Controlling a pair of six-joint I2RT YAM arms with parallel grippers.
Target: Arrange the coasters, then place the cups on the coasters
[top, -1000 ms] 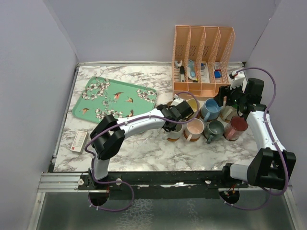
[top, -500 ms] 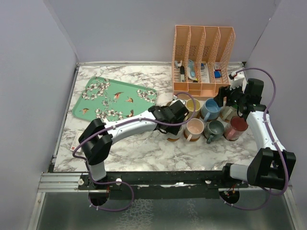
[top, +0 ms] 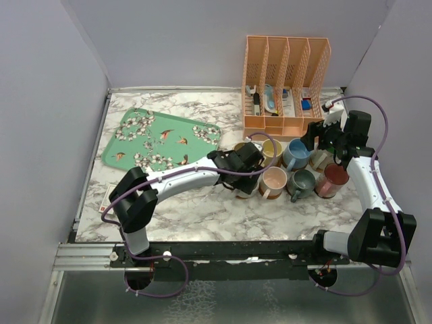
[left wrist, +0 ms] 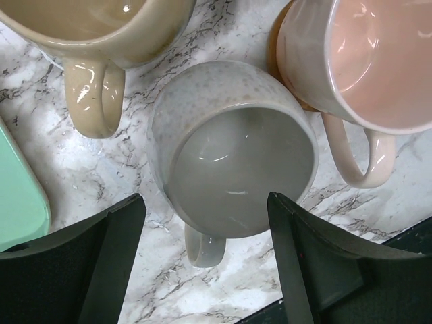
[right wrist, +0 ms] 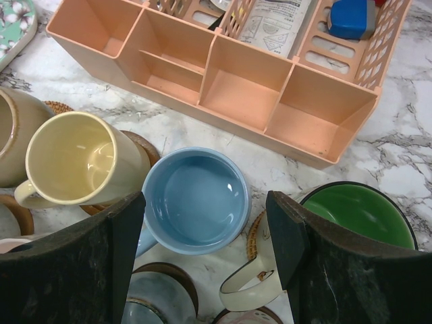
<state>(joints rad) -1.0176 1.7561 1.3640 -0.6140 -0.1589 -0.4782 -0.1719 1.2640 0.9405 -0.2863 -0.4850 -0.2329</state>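
Observation:
The cream speckled cup (left wrist: 233, 152) stands upright on a coaster, its handle toward my left gripper (left wrist: 206, 202). That gripper is open, one finger on each side of the cup and apart from it. Beside it are a pink cup (left wrist: 364, 61) on a coaster (left wrist: 273, 54) and a tan cup (left wrist: 88, 20). My right gripper (right wrist: 204, 200) hangs open over the blue cup (right wrist: 196, 199), between the yellow cup (right wrist: 77, 158) and the green cup (right wrist: 358, 216). A grey-teal cup (right wrist: 152, 304) sits on a dark coaster (right wrist: 179, 277). The maroon cup (top: 332, 179) is at the right.
An orange desk organiser (top: 287, 81) with small items stands right behind the cups. The mint-green flowered tray (top: 162, 138) lies at the back left; its edge (left wrist: 20, 196) is close to my left gripper. The cups are packed tightly together.
My left gripper's jaws have opened away from the cream cup and its elbow has swung left. The right arm has not moved.

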